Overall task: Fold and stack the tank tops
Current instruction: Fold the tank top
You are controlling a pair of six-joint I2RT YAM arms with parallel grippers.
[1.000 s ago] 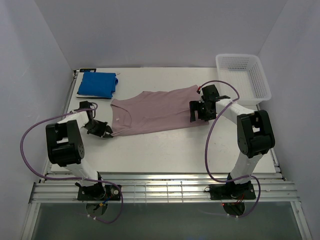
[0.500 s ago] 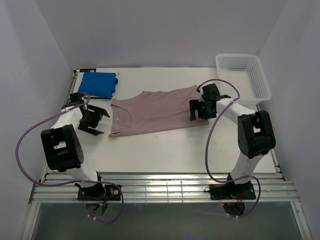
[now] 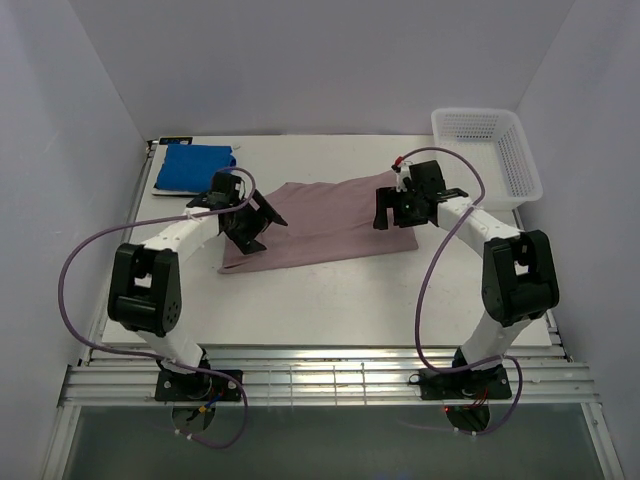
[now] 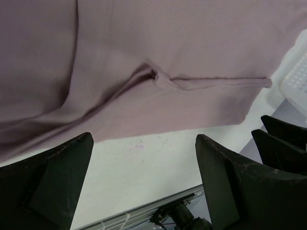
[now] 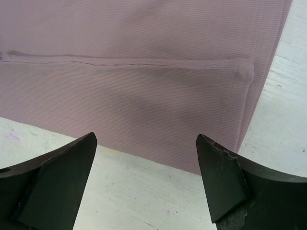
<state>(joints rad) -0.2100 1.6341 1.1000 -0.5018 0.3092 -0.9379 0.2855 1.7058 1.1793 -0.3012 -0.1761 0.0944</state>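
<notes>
The dusty pink tank top [image 3: 325, 228] lies flat in the middle of the white tabletop [image 3: 330, 300], spread lengthwise from 9 o'clock to 3 o'clock, with its 3 o'clock end a little farther from the arm bases. The left claw [image 3: 255, 220] hangs over the cloth's 9 o'clock end. Its fingers [image 4: 53, 182] stand wide apart with nothing between them. From that wrist, the pink cloth fills the upper part of the view, with a stitched edge folded over and a small pucker [image 4: 156, 76] where the seams meet. Bare tabletop shows between the fingertips just below the cloth's edge. The right claw [image 3: 392, 210] sits at the cloth's 3 o'clock end, jaws likewise spread and gripping nothing. Its wrist view shows a straight stitched hem [image 5: 124, 61] running across the fabric and a corner of the cloth at about 2 o'clock. White tabletop shows below and to the side of the cloth. Neither claw's fingertips touch the fabric. The bright blue tank top [image 3: 193, 168] rests as a folded rectangle near the tabletop's 10 o'clock corner, well apart from the pink one. A white lattice basket [image 3: 487, 155] stands at the 2 o'clock corner, beyond the right arm. Purple cables [image 3: 75, 270] loop from each arm down to the bases at 6 o'clock.
</notes>
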